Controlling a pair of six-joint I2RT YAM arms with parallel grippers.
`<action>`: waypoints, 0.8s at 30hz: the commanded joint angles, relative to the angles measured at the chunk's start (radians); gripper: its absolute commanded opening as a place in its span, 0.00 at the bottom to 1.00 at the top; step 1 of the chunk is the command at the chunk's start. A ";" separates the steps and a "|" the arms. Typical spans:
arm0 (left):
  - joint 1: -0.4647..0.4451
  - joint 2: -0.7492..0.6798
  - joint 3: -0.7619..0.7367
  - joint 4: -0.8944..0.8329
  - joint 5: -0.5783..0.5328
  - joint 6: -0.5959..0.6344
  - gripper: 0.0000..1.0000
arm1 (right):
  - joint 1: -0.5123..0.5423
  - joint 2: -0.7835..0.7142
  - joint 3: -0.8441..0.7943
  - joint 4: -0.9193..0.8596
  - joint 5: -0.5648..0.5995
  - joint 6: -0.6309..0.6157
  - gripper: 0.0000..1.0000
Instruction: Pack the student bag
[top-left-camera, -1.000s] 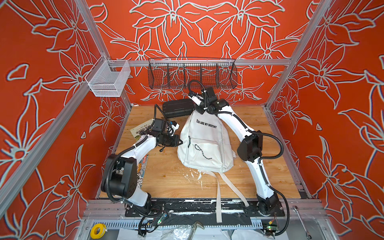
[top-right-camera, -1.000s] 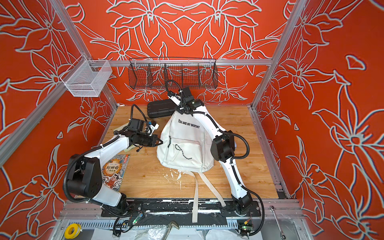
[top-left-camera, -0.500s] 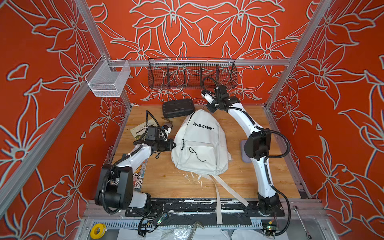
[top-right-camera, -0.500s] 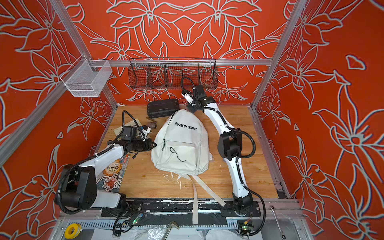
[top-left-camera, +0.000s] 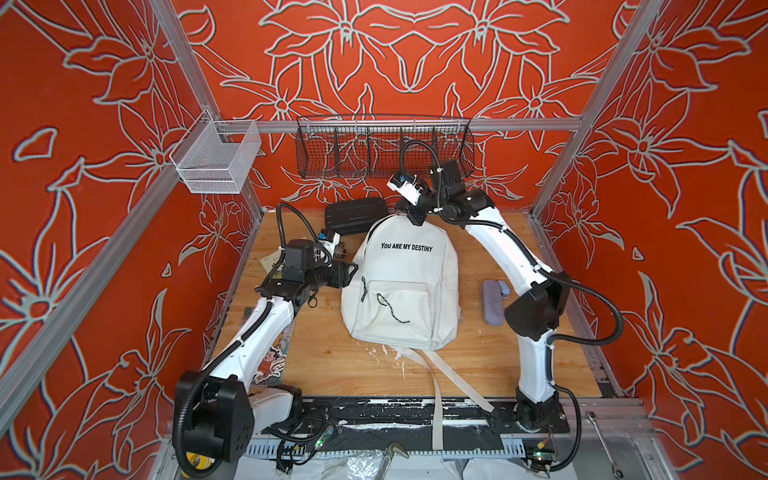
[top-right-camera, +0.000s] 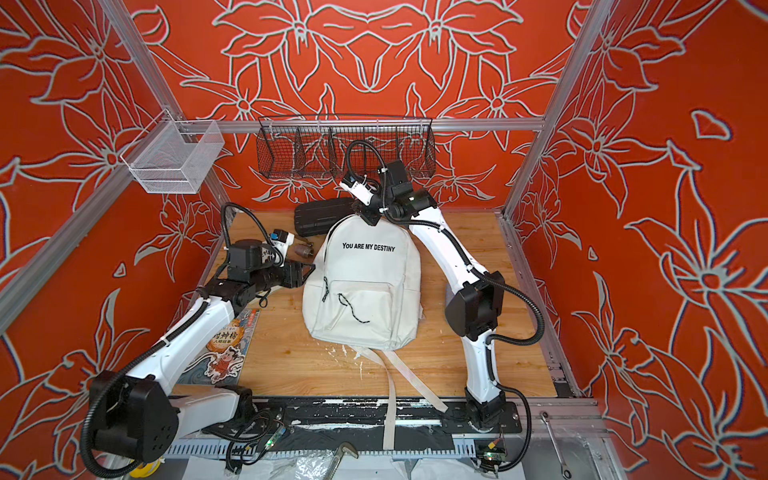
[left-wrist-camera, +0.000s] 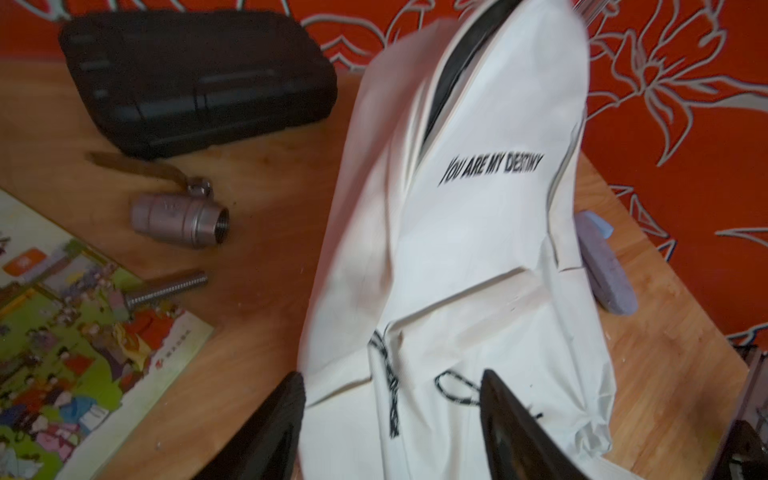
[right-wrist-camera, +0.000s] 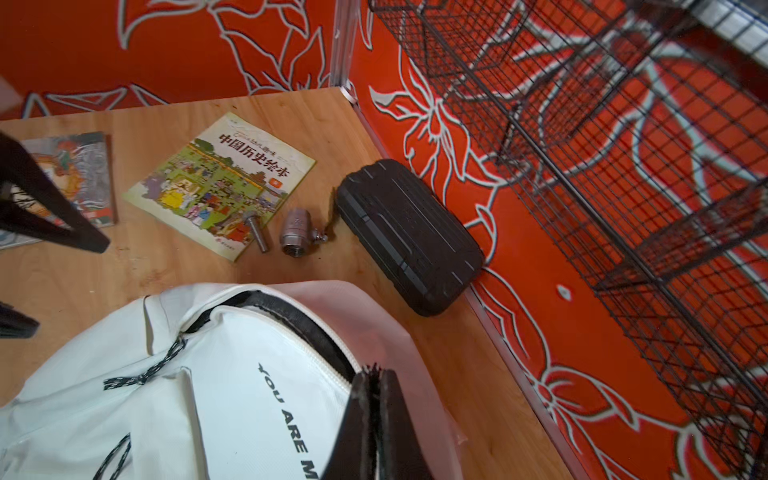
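Wood tabletop (top-left-camera: 324, 365), orange floral walls (top-left-camera: 374, 62). Right arm (top-left-camera: 498, 245) stretched far, right tool (right-wrist-camera: 374, 382) clamped on student bag (top-left-camera: 407, 291) far edge. Left arm (top-left-camera: 257, 332) bent, left tool (top-left-camera: 353, 274) wide beside bag.

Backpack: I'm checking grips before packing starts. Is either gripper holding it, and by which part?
The right gripper is shut on the backpack at its top, by the zip opening. The left gripper is open at its side, holding nothing.

The wooden table (top-left-camera: 478, 361) carries the bag (top-left-camera: 403, 291) at centre, a case (top-left-camera: 355, 215) above it, a pouch (top-left-camera: 492, 301) at right, and a valve (left-wrist-camera: 178, 218), bolt (left-wrist-camera: 166, 289), book (right-wrist-camera: 220, 183) and comic (top-right-camera: 224, 349) at left.
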 joint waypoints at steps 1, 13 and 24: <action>-0.038 0.016 0.111 0.007 -0.027 0.143 0.72 | 0.025 -0.043 -0.022 0.029 -0.076 -0.058 0.00; -0.079 0.333 0.530 -0.187 0.075 0.284 0.72 | 0.052 -0.118 -0.050 0.045 -0.103 -0.025 0.00; -0.090 0.427 0.603 -0.238 0.132 0.294 0.48 | 0.060 -0.140 -0.055 0.043 -0.091 -0.011 0.00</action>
